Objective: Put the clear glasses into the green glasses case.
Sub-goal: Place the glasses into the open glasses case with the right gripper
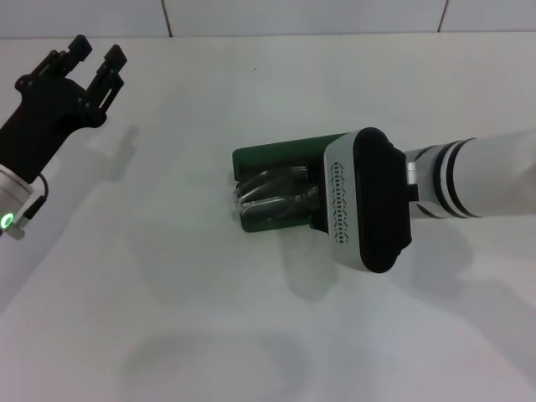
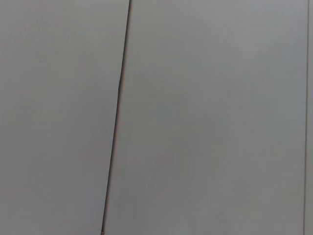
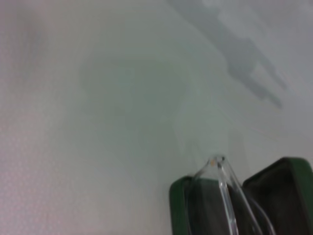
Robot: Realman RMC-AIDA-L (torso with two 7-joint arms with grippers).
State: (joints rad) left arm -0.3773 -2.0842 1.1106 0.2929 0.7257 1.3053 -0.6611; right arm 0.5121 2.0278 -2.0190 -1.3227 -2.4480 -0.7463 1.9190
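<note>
One open green case is seen at the frame's centre, with one pair of clear glasses lying in it. The right hand is held over the case; its grip cannot be told. The left hand is parked upper left, spread, empty. A white tabletop is backed by a tiled wall.

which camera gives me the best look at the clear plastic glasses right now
The head view: it shows the clear, colourless plastic glasses lying in the open dark green hard case, just ahead of the right gripper. The right wrist view catches only one corner of the frame over the case. The left wrist view shows none of them.
</note>
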